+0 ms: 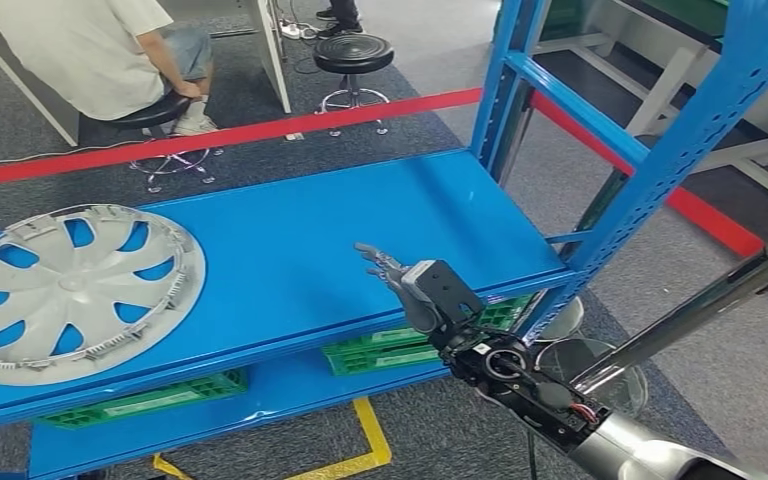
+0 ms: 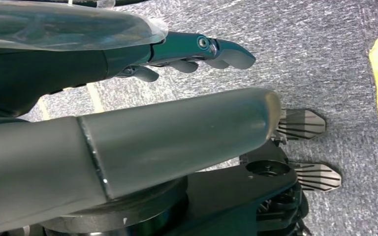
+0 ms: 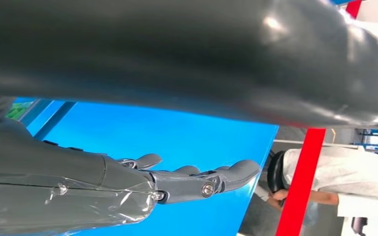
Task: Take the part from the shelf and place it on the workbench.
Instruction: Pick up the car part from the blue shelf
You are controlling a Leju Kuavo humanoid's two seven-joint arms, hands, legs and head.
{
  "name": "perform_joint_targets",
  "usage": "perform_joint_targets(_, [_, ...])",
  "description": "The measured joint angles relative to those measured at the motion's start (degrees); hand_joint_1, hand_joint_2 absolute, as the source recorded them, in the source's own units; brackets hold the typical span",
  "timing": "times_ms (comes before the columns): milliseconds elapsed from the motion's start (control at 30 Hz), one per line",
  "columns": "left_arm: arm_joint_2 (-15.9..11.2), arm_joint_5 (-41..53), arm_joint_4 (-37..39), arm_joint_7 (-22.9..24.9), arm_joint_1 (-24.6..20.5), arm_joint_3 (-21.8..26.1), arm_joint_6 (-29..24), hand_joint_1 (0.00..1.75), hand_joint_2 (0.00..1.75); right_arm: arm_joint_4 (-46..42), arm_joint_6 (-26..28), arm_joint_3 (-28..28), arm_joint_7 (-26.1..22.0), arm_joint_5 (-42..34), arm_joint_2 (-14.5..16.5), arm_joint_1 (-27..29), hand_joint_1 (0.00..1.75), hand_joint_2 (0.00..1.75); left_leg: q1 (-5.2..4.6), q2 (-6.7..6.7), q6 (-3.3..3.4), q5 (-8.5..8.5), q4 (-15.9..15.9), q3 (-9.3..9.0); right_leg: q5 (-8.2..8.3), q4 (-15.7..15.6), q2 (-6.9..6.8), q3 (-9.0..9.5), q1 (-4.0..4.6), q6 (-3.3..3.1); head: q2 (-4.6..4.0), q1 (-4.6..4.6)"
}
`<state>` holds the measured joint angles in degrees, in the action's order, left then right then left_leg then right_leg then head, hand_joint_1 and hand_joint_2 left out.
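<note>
The part is a silver wheel cover [image 1: 70, 290] with curved spokes, lying flat on the left end of the blue shelf [image 1: 360, 225]. My right hand [image 1: 400, 280] hovers over the shelf's front right area, well to the right of the cover, fingers stretched out and holding nothing. In the right wrist view the same right hand [image 3: 192, 179] reaches over the blue shelf surface [image 3: 177, 132] with straight fingers. My left hand [image 2: 197, 51] hangs low over grey carpet, fingers extended and apart from the thumb, with nothing in it.
Blue uprights [image 1: 660, 150] rise at the shelf's right end. Green crates [image 1: 400, 345] sit on the lower shelf. A red tape line [image 1: 260, 130] crosses the carpet behind. A person [image 1: 100, 50] sits on a stool beyond it, beside a black stool [image 1: 353, 55].
</note>
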<state>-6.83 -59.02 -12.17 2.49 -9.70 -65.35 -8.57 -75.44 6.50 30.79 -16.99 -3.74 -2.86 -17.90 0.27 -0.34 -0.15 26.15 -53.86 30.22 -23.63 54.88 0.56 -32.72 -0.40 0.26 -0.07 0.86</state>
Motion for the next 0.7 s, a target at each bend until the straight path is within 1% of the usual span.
perform_joint_targets(267, [-0.28,-0.14,0.02,0.24,0.09,0.00,-0.06,0.00,0.00,1.51,-0.47,0.19,-0.22,0.59,0.02,-0.50,0.00,0.00,-0.21,-0.02,0.16,0.06,-0.07,0.04,0.10,-0.06,-0.02,0.01,-0.21,0.24,0.00,-0.40])
perform_joint_targets(333, [-0.43,-0.32,0.02,0.24,0.19,0.00,-0.13,0.00,0.00,1.87,-0.60,0.27,-0.46,0.59,0.12,-0.76,0.00,0.00,-0.34,-0.04,0.39,0.02,-0.03,0.09,0.20,-0.16,-0.04,0.05,-0.34,0.48,0.00,-0.47])
perform_joint_targets(400, [-0.48,-0.42,0.02,0.24,0.30,0.00,-0.25,0.00,0.00,2.13,-0.66,0.32,-0.58,0.59,0.26,-0.99,0.00,0.00,-0.04,-0.04,0.89,-0.37,0.63,-0.28,-0.04,0.01,-0.14,-0.11,-0.29,0.82,0.00,-0.55])
perform_joint_targets(433, [-0.49,-0.43,0.01,0.24,0.35,0.00,-0.31,0.00,0.00,2.22,-0.66,0.34,-0.61,0.59,0.32,-1.12,0.00,0.00,0.17,-0.04,1.16,-0.59,1.06,-0.57,-0.83,1.10,-0.19,-0.60,-0.25,0.91,0.00,-0.47])
perform_joint_targets(467, [-0.48,-0.45,0.01,0.24,0.39,0.00,-0.38,0.00,0.00,2.31,-0.69,0.37,-0.63,0.59,0.34,-1.22,0.00,0.00,0.39,-0.05,1.39,-0.79,1.44,-0.87,-2.26,3.49,-0.23,-1.63,-0.21,1.00,0.00,-0.25])
perform_joint_targets(500, [-0.48,-0.46,0.01,0.24,0.42,0.00,-0.44,0.00,0.00,2.42,-0.71,0.39,-0.64,0.59,0.34,-1.28,0.00,0.00,0.42,-0.06,1.47,-0.84,1.59,-1.02,-4.02,6.77,-0.25,-3.02,-0.29,1.06,0.00,0.03])
perform_joint_targets(533, [-0.49,-0.48,0.02,0.24,0.46,0.00,-0.48,0.00,0.00,2.56,-0.73,0.43,-0.66,0.59,0.34,-1.31,0.00,0.00,0.46,-0.16,1.53,-0.85,1.63,-1.07,-6.07,11.18,-0.25,-4.93,-0.34,1.16,0.00,0.28])
perform_joint_targets(567, [-0.49,-0.50,0.02,0.24,0.53,0.00,-0.50,0.00,0.00,2.72,-0.75,0.48,-0.66,0.59,0.34,-1.26,0.00,0.00,0.48,-0.31,1.49,-0.81,1.61,-1.10,-7.45,14.98,-0.24,-6.64,-0.46,1.33,0.00,0.48])
perform_joint_targets(600, [-0.49,-0.51,0.02,0.24,0.62,0.00,-0.50,0.00,0.00,2.89,-0.74,0.52,-0.65,0.59,0.34,-1.20,0.00,0.00,0.53,-0.53,1.39,-0.74,1.59,-1.15,-7.87,17.13,-0.25,-7.61,-0.60,1.48,0.00,0.58])
perform_joint_targets(633, [-0.48,-0.52,0.02,0.24,0.71,0.00,-0.50,0.00,0.00,3.04,-0.75,0.56,-0.65,0.59,0.35,-1.15,0.00,0.00,0.62,-0.81,1.23,-0.63,1.55,-1.24,-7.40,17.51,-0.26,-7.74,-0.77,1.62,0.00,0.64])
perform_joint_targets(667, [-0.46,-0.52,0.02,0.24,0.78,0.00,-0.50,0.00,0.00,3.17,-0.75,0.57,-0.65,0.59,0.35,-1.14,0.00,0.00,0.77,-1.15,0.98,-0.47,1.47,-1.41,-5.68,15.01,-0.24,-6.48,-0.97,1.74,0.00,0.74])
perform_joint_targets(700, [-0.44,-0.51,0.02,0.24,0.81,0.00,-0.50,0.00,0.00,3.28,-0.74,0.57,-0.66,0.59,0.35,-1.16,0.00,0.00,0.94,-1.53,0.59,-0.21,1.33,-1.59,-3.60,10.71,0.04,-4.40,-1.23,1.91,0.00,0.93])
